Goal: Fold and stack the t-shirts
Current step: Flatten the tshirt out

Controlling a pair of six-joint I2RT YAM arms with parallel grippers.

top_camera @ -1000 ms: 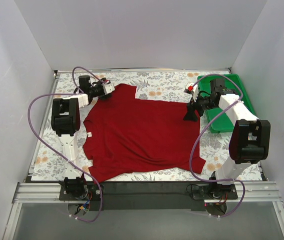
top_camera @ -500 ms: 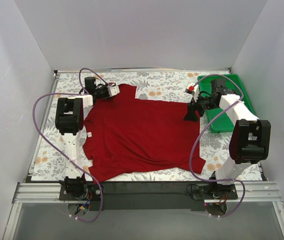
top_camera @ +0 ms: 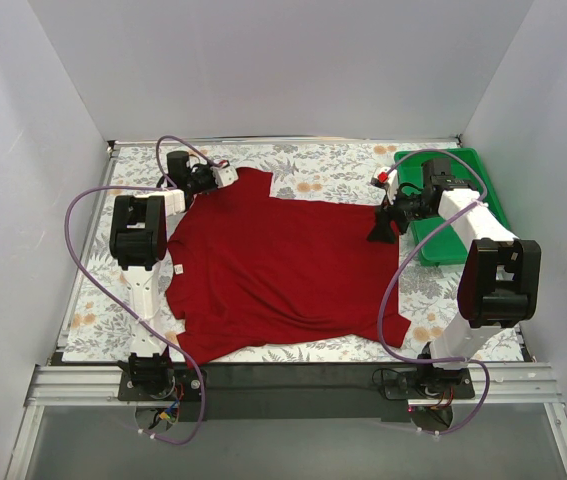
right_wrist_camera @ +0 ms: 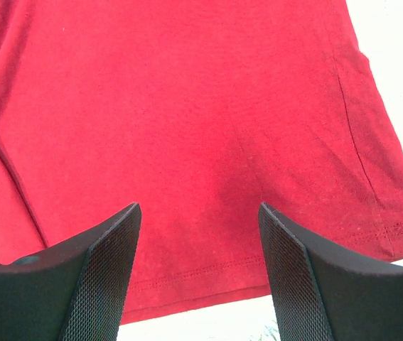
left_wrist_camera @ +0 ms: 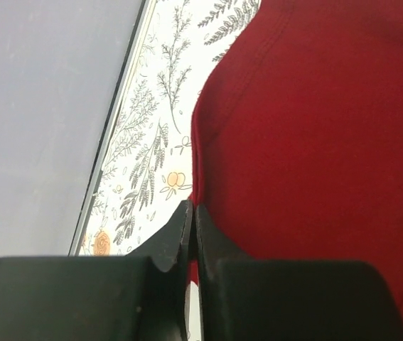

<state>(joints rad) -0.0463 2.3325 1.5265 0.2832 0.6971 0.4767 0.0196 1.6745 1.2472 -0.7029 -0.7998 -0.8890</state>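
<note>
Top view: the t-shirt (top_camera: 283,265) is spread flat mid-frame on the counter (top_camera: 333,170). Left wrist: the left fingers (left_wrist_camera: 178,238) are clamped on its edge, lower centre. Right wrist: the right fingers (right_wrist_camera: 109,270) are spread wide above the hem, empty; it should be pinched before lifting.

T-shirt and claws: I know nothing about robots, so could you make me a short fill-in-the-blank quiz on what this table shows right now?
1. The t-shirt lying spread out is dark ____ in colour.
2. The left claw is ____ on the shirt's edge.
3. The right claw hangs ____ over the shirt's stitched hem, gripping nothing.
4. The plastic tray beside the right arm is ____ in colour.

Missing words: red; shut; open; green.
</note>
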